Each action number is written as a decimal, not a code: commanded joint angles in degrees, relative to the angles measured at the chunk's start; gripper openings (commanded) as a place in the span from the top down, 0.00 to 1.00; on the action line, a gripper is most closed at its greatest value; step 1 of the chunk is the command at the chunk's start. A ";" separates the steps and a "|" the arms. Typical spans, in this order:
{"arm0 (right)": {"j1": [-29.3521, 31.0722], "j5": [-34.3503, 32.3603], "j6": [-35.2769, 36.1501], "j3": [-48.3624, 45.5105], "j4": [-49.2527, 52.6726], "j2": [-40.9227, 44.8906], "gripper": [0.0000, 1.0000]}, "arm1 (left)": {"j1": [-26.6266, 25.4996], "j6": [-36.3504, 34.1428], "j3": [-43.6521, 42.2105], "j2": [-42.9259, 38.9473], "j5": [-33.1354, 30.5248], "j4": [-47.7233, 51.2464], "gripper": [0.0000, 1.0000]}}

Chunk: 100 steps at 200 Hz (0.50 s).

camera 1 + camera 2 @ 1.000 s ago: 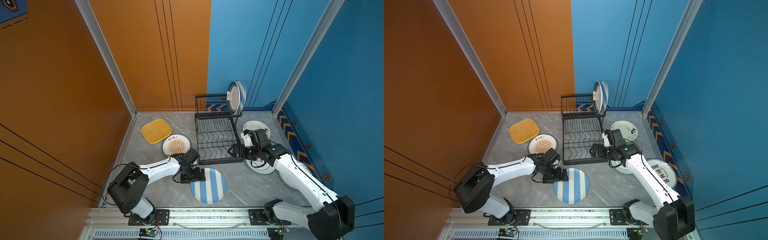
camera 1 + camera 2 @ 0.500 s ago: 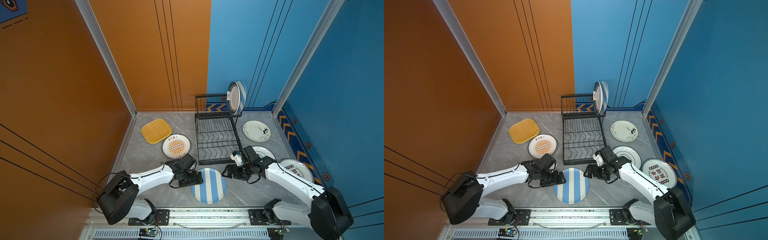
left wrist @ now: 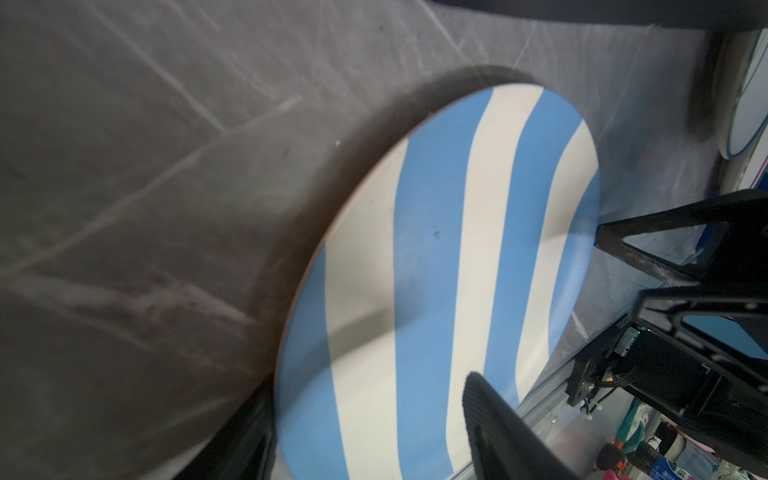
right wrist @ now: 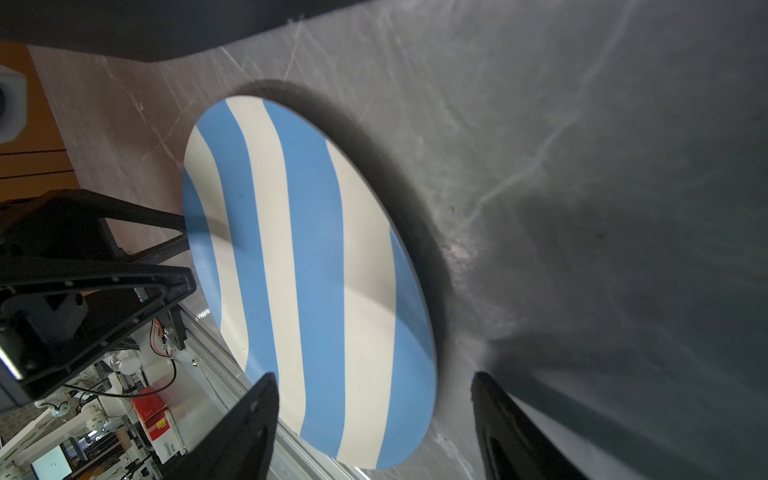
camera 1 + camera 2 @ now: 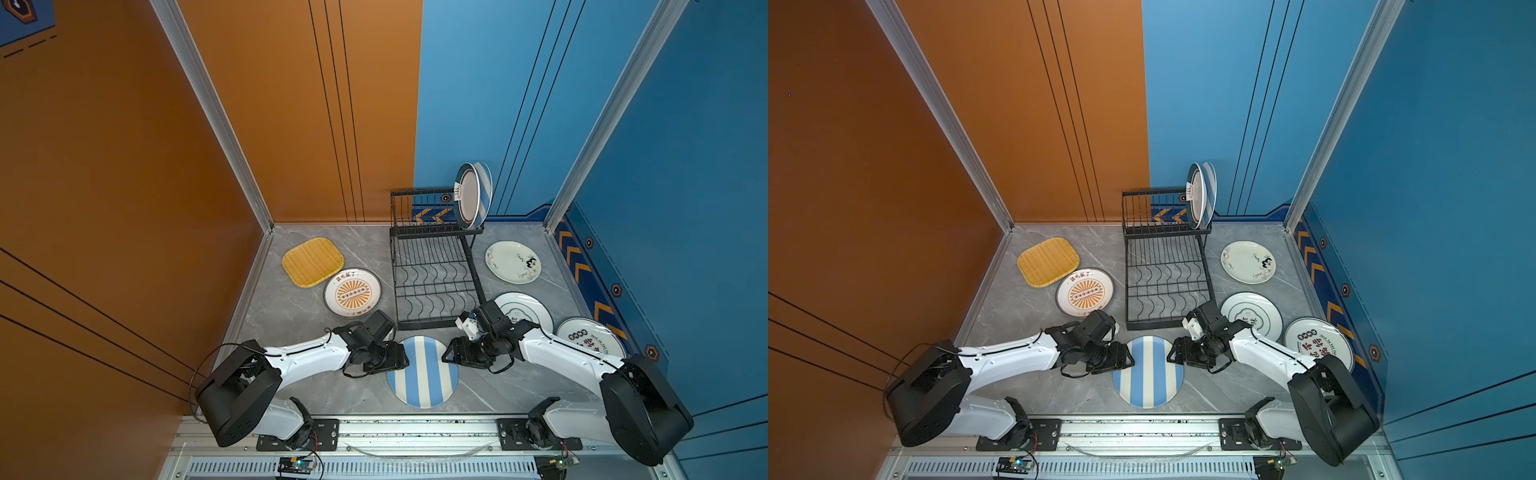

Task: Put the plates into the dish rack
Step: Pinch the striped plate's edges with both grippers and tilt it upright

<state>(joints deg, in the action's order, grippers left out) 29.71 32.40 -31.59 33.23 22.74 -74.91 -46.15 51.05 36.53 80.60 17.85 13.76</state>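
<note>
A blue-and-cream striped plate [image 5: 422,372] [image 5: 1148,372] lies flat in front of the black wire dish rack [image 5: 432,286] [image 5: 1165,286]. My left gripper [image 5: 401,359] [image 3: 374,432] is at its left rim and my right gripper [image 5: 446,355] [image 4: 374,415] at its right rim. Both are open, and in each wrist view the striped plate [image 3: 436,270] [image 4: 307,270] has its rim between the two fingers. A green-rimmed plate [image 5: 467,197] and a second striped plate [image 5: 486,187] stand upright on the rack's upper shelf.
Left of the rack lie a yellow woven plate [image 5: 312,262] and an orange sunburst plate [image 5: 352,293]. To its right lie three white plates: one with a black figure [image 5: 513,262], a green-rimmed one [image 5: 530,309] and one with red characters [image 5: 590,338]. Walls enclose the floor.
My right gripper came from beside the rack down to the striped plate's right rim. The left one edged onto its left rim. Both pairs of jaws have narrowed.
</note>
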 commanded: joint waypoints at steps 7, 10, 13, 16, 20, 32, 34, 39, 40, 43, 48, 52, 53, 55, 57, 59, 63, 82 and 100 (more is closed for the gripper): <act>0.53 2.44 -0.13 -1.75 -2.04 -1.84 0.29 | -1.38 0.56 -1.76 2.50 0.05 2.25 0.31; 0.55 2.67 -0.13 -1.84 -2.14 -2.04 0.30 | -1.34 0.55 -1.74 2.54 0.10 2.30 0.32; 0.60 2.94 -0.13 -1.93 -2.24 -2.22 0.30 | -1.40 0.55 -1.73 2.62 0.14 2.29 0.32; 0.61 3.19 -0.06 -1.98 -2.34 -2.35 0.31 | -1.46 0.47 -1.62 2.71 0.15 2.24 0.32; 0.61 3.52 0.07 -2.10 -2.33 -2.58 0.31 | -1.45 0.41 -1.54 2.80 0.22 2.29 0.32; 0.69 4.47 0.63 -2.25 -2.35 -3.27 0.32 | -1.51 0.15 -1.45 3.11 0.49 2.27 0.33; 0.70 4.57 0.76 -2.22 -2.35 -3.34 0.32 | -1.51 0.12 -1.42 3.15 0.51 2.24 0.33; 0.85 5.01 0.91 -2.29 -2.43 -3.69 0.32 | -1.44 -0.01 -1.44 3.31 0.60 2.24 0.34; 0.86 5.11 0.91 -2.29 -2.48 -3.76 0.32 | -1.46 0.01 -1.45 3.32 0.60 2.28 0.34; 0.95 5.36 1.06 -2.30 -2.46 -3.94 0.32 | -1.56 -0.03 -1.42 3.40 0.54 2.24 0.34; 1.11 5.78 1.11 -2.30 -2.76 -4.43 0.33 | -1.57 -0.07 -1.39 3.53 0.76 2.25 0.34; 1.26 6.12 1.15 -2.34 -3.05 -4.65 0.33 | -1.57 -0.15 -1.36 3.66 0.85 2.18 0.35; 1.33 6.20 1.12 -2.41 -3.19 -4.72 0.33 | -1.53 -0.20 -1.37 3.68 0.90 2.17 0.35; 1.38 6.38 1.10 -2.39 -3.31 -4.89 0.33 | -1.54 -0.23 -1.37 3.75 0.93 2.15 0.35; 1.46 6.58 1.14 -2.34 -3.54 -5.02 0.33 | -1.50 -0.24 -1.38 3.82 1.00 2.08 0.35; 1.55 6.81 1.06 -2.37 -3.79 -5.21 0.33 | -1.49 -0.25 -1.38 3.83 1.04 2.11 0.35; 1.78 7.21 0.95 -2.47 -4.31 -5.44 0.33 | -1.57 -0.37 -1.38 3.94 1.18 1.99 0.35; 2.76 8.65 0.25 -2.38 -6.47 -6.21 0.33 | -1.50 -0.51 -1.25 4.28 1.55 1.71 0.36; 3.39 9.87 -0.43 -2.38 -8.34 -6.16 0.34 | -1.54 -0.64 -1.19 4.48 1.82 1.44 0.38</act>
<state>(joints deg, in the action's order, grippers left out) 30.20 37.47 -31.42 32.29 19.46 -78.26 -46.72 50.96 36.88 81.71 18.17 13.37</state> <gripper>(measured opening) 0.667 0.630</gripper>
